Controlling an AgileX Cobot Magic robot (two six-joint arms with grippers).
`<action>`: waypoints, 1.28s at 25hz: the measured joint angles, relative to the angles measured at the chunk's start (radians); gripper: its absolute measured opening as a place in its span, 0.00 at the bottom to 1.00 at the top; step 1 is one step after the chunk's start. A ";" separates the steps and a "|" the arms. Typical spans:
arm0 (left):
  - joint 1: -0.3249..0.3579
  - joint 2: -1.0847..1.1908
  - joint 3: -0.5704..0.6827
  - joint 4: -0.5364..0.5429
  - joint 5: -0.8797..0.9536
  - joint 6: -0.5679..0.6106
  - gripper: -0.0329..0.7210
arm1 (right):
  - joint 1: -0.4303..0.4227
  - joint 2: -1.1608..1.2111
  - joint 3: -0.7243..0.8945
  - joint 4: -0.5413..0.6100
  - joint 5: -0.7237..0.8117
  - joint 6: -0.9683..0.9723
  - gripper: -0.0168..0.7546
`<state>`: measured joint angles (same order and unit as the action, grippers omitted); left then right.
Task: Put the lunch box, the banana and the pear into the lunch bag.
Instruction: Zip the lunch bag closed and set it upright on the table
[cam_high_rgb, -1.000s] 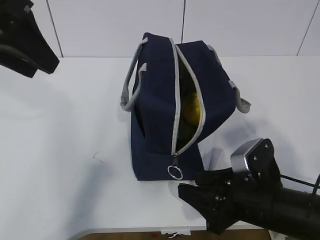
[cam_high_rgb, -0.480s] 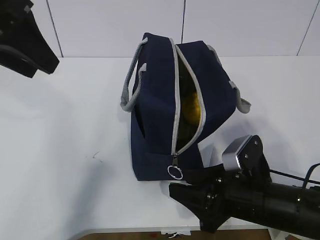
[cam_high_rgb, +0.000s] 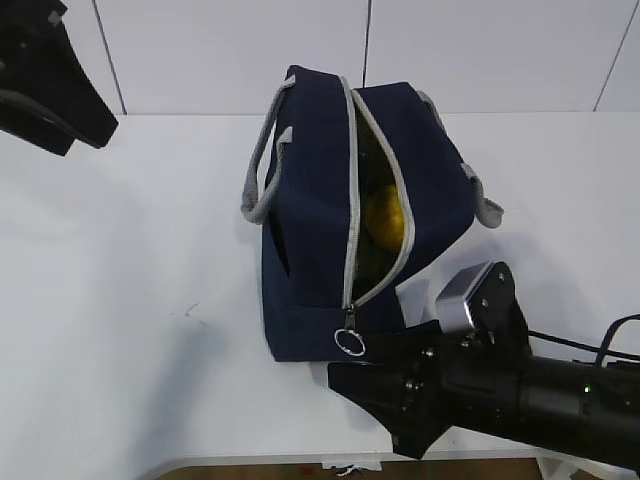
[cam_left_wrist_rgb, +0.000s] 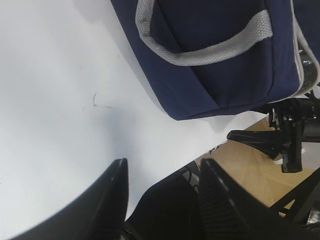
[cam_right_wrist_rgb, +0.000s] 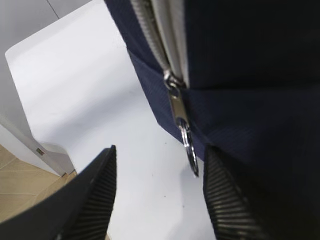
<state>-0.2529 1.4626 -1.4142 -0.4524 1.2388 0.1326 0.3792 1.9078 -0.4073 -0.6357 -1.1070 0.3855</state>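
The navy lunch bag (cam_high_rgb: 320, 200) stands on the white table with its grey zipper open; yellow fruit (cam_high_rgb: 384, 218) shows inside, and I cannot tell which fruit it is. The lunch box is hidden. The metal ring pull (cam_high_rgb: 349, 343) hangs at the bag's near end. My right gripper (cam_high_rgb: 360, 385) is open just in front of it; in the right wrist view the ring pull (cam_right_wrist_rgb: 190, 148) hangs between the fingertips, close to the right one (cam_right_wrist_rgb: 225, 200). My left gripper (cam_left_wrist_rgb: 162, 172) is open and empty, raised at the far left (cam_high_rgb: 50, 80). The bag (cam_left_wrist_rgb: 220, 55) shows in the left wrist view.
The white table (cam_high_rgb: 120, 300) has its front edge right below the right gripper. A grey webbing handle (cam_high_rgb: 262, 170) droops over the bag's left side, another (cam_high_rgb: 480, 200) on its right. A white wall stands behind.
My right gripper has moved left and forward along the table's front edge, closing in on the ring pull. The bag and left arm have not moved.
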 joint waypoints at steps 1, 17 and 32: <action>0.000 0.000 0.000 0.000 0.000 0.000 0.51 | 0.000 0.005 0.000 0.000 0.000 0.000 0.58; 0.000 0.000 0.000 0.000 0.000 0.000 0.48 | 0.000 0.016 0.000 0.045 0.000 0.002 0.40; 0.000 0.000 0.000 0.000 0.000 0.000 0.44 | 0.000 0.016 0.000 0.052 0.000 0.002 0.17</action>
<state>-0.2529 1.4626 -1.4142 -0.4524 1.2388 0.1326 0.3792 1.9233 -0.4073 -0.5835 -1.1070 0.3871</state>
